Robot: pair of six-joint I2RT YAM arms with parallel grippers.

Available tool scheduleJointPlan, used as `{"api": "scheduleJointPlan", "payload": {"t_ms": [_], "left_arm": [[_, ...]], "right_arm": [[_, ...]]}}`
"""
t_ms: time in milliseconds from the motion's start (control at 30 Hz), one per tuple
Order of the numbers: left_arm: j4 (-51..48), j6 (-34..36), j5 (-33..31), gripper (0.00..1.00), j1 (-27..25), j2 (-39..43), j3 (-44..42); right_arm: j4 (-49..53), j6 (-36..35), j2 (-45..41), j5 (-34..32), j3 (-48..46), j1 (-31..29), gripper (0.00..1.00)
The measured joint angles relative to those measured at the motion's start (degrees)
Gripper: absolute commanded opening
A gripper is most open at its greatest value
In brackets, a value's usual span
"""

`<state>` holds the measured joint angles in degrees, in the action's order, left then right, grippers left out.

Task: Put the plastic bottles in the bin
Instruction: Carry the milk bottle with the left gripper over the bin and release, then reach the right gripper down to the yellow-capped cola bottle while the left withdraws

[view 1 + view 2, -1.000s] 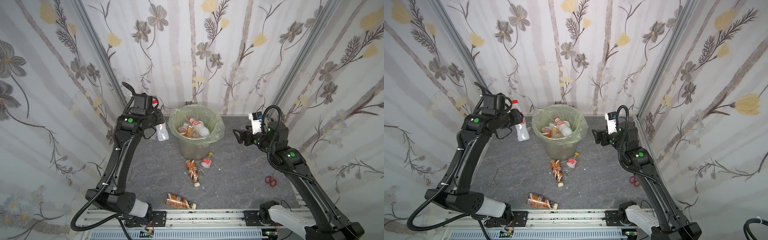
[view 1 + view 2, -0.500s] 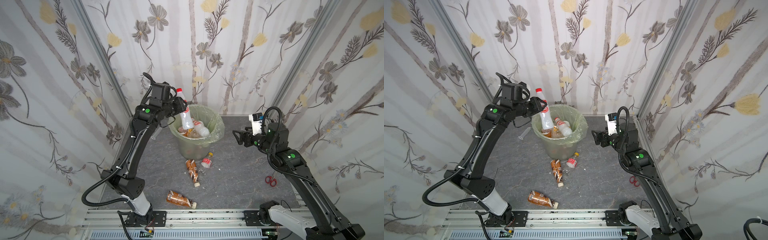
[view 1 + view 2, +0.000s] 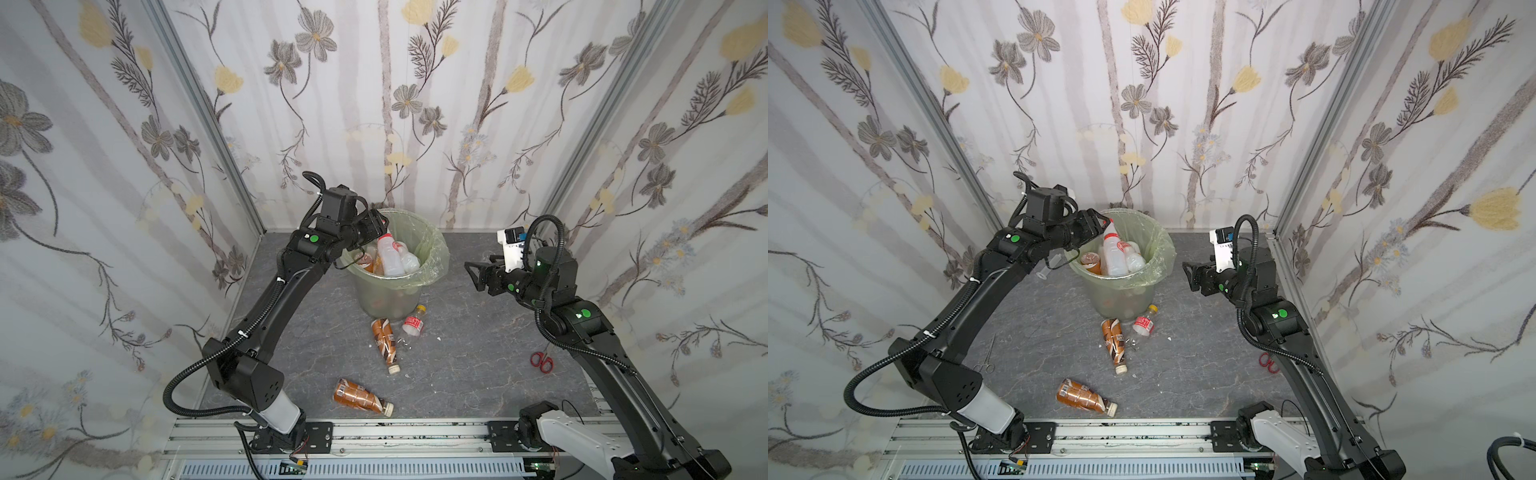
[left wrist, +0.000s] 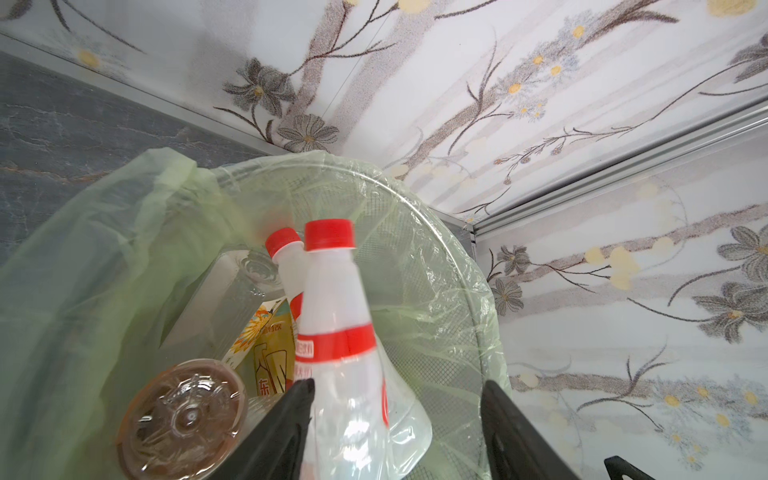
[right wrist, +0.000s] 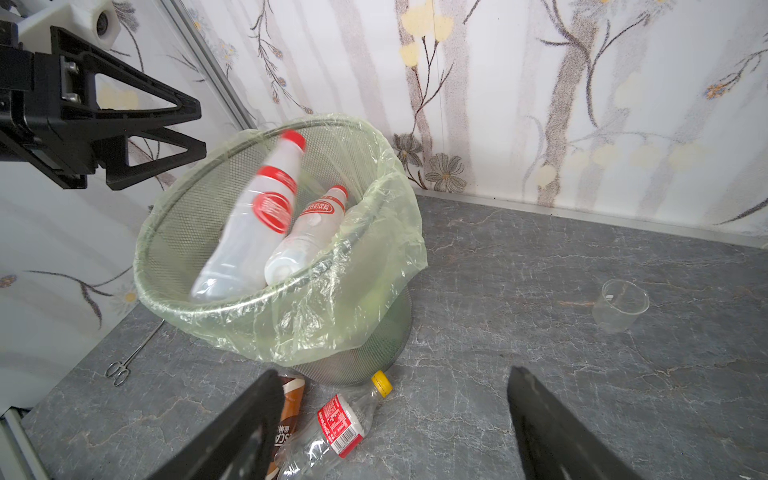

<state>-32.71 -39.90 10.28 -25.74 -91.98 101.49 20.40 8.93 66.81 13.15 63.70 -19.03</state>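
Note:
The bin (image 3: 382, 299) (image 3: 1121, 299), a mesh bucket lined with a pale green bag, stands at the back middle and holds several bottles. My left gripper (image 3: 380, 226) (image 3: 1100, 222) (image 4: 399, 386) hangs open over its left rim. A white red-capped bottle (image 3: 388, 257) (image 4: 332, 316) (image 5: 253, 216) is loose between the jaws, tipping into the bin, blurred. On the floor in front lie a brown coffee bottle (image 3: 384, 343), a clear yellow-capped bottle (image 3: 413, 324) (image 5: 336, 424) and a second brown bottle (image 3: 359, 397). My right gripper (image 3: 471, 272) (image 5: 395, 378) is open and empty, right of the bin.
Red scissors (image 3: 541, 360) lie on the floor under the right arm. Metal forceps (image 3: 986, 353) (image 5: 124, 365) lie at the left, and a syringe (image 3: 1050, 266) under the left arm. A clear cup (image 5: 621, 305) stands behind the right gripper. Flowered walls close three sides.
The left arm swung from left of the bin to above it with the white bottle. Its jaws opened and the bottle is dropping in. The right arm has not moved.

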Motion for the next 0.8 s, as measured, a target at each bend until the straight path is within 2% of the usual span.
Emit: {"api": "scheduleJointPlan", "payload": {"t_ms": [200,400,800], "left_arm": [[0.7,0.6,-0.4,0.7,2.3,1.7,-0.5],[1.2,2.5,-0.9,0.71,6.8,7.9,-4.0],[1.1,7.0,-1.5,0.72,14.3,20.7,-21.3]], "right_arm": [[0.0,0.0,-0.5,0.0,0.0,-0.5,0.85],[0.7,-0.3,-0.7,-0.9,0.0,-2.2,0.85],[2.7,-3.0,1.3,-1.0,0.2,-12.3,0.85]]}}
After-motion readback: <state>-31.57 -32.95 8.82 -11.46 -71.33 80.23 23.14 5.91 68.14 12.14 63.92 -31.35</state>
